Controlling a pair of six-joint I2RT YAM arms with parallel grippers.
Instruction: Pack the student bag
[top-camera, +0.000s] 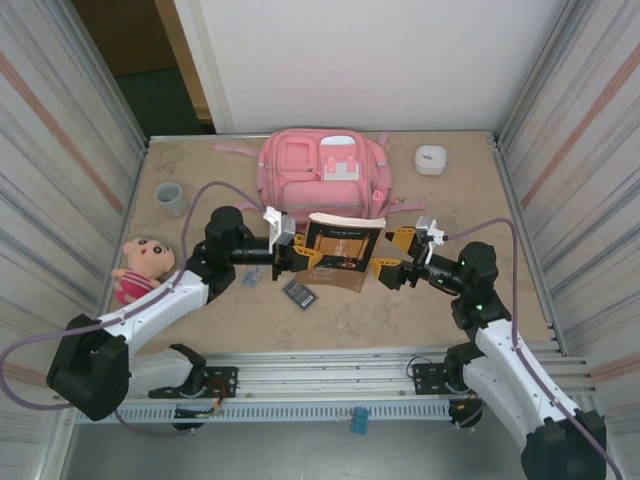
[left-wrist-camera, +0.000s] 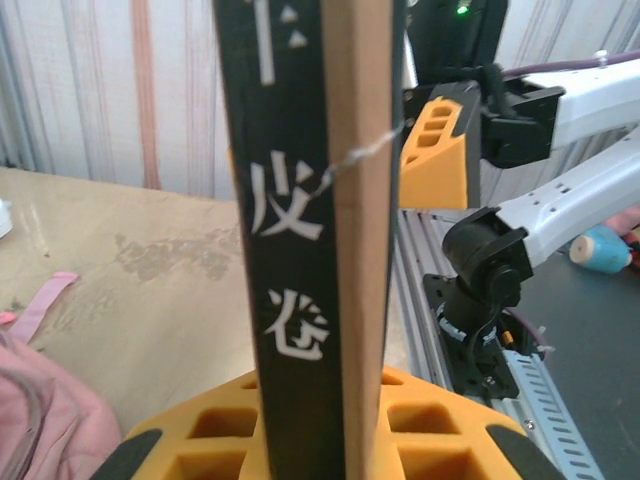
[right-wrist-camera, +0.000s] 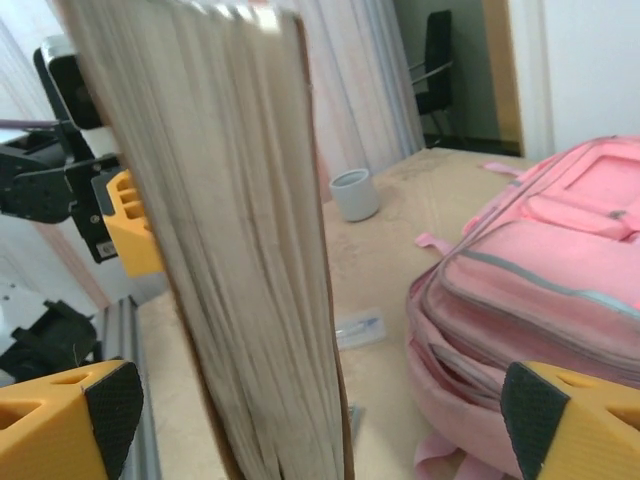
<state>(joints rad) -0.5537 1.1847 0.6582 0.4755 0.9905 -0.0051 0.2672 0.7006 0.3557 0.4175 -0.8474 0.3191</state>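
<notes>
At the far left, a doll (top-camera: 140, 268) and a grey cup (top-camera: 169, 197) are lying well clear of the work. The left gripper (top-camera: 297, 254) is clamping the left edge of a dark book (top-camera: 342, 250). In the left wrist view its yellow fingers (left-wrist-camera: 200, 435) are pressing on both covers at the spine, so this arm is carrying the whole book.

The book is hanging above the table. Its width is running from one gripper to the other, roughly along the near side of the student bag (top-camera: 320, 172). The pink bag is lying flat with its front pockets facing up, just beyond the book and at the middle of the table's far side. I cannot tell from here whether its main compartment is unzipped.

On the right, the right gripper (top-camera: 386, 268) is standing with its fingers spread wide. In the right wrist view, one pad (right-wrist-camera: 112, 410) is showing left of the page edge and the other is showing right of it, and neither is touching the paper.

Judging by this, the book needs to travel away from the arms and into the bag. The left arm is the one holding it, and both grippers are about equally near the bag.
</notes>
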